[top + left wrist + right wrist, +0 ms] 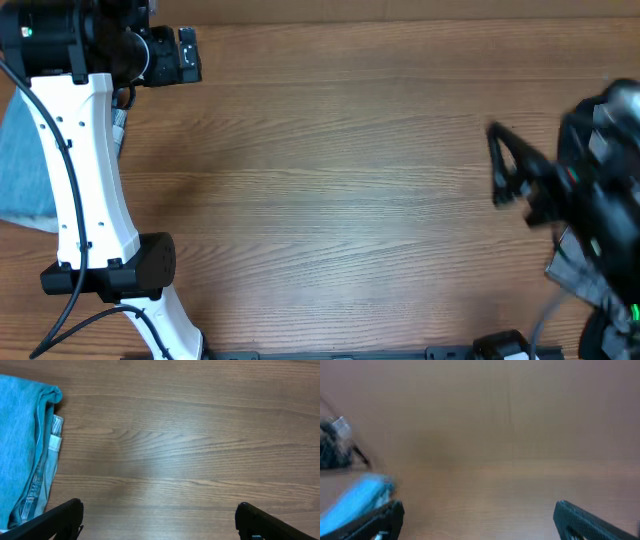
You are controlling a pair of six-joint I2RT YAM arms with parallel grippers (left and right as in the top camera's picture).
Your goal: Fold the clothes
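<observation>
Folded mid-blue denim clothes (22, 160) lie at the table's left edge, partly under my white left arm. In the left wrist view the same denim (22, 445) fills the left side, with a white label showing at its edge. My left gripper (157, 507) is open over bare wood to the right of the denim, with nothing between its fingers. In the overhead view it (185, 55) sits at the far left corner. My right gripper (505, 165) is open at the right, blurred. In the right wrist view it (477, 507) is over bare wood, and the blue cloth (355, 502) shows far off.
A grey piece of fabric (580, 275) lies under my right arm at the table's right edge. The left arm's white link (85, 180) and black joint (130, 268) stand along the left side. The wooden table top (340, 190) spans the middle.
</observation>
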